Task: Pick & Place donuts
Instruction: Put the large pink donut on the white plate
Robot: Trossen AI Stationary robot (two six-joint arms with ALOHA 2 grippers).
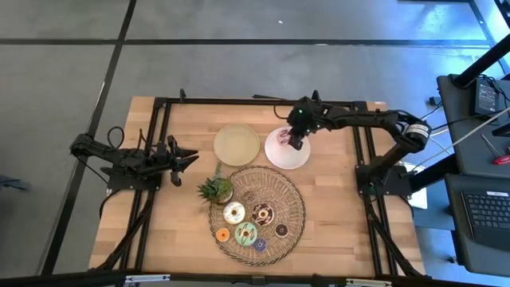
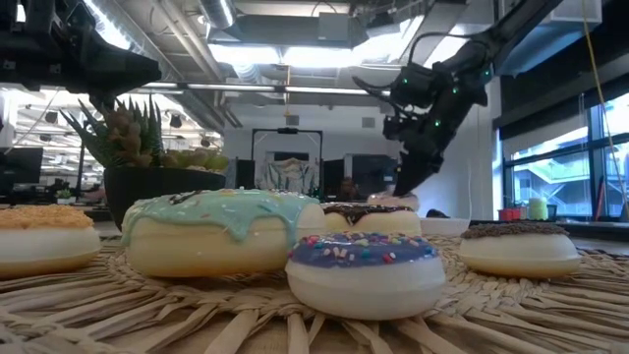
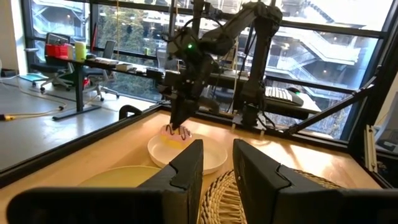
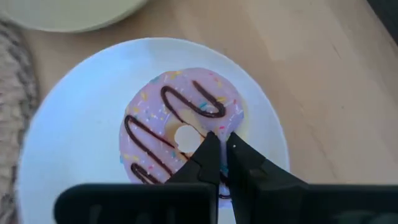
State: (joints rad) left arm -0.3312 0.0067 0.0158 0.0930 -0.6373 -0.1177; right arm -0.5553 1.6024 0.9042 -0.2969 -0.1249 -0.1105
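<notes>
A pink donut (image 4: 180,124) with chocolate stripes lies flat on a white plate (image 4: 68,143), also seen in the high view as the pink donut (image 1: 280,137). My right gripper (image 4: 222,144) points down at it, shut, its tips over the ring beside the hole. Several more donuts rest in a woven basket (image 1: 287,191): a white one (image 1: 233,213), a brown one (image 1: 262,214), a green one (image 1: 245,233), an orange one (image 1: 222,235) and a purple one (image 1: 260,245). My left gripper (image 1: 190,157) waits open near the table's left side. My right gripper comes from above, pointing down, its shut fingertips (image 4: 211,142) over the pink donut's ring (image 4: 214,112) next to the centre hole. The fingers hide the spot beneath them, so I cannot tell whether they touch it. The donut lies flat on the white plate.
A pale yellow plate (image 1: 237,144) sits left of the white plate. A small spiky potted plant (image 1: 215,190) stands at the basket's left rim. Black frame rails (image 1: 159,127) run along the table's sides. Bare wood (image 1: 335,183) lies right of the basket.
</notes>
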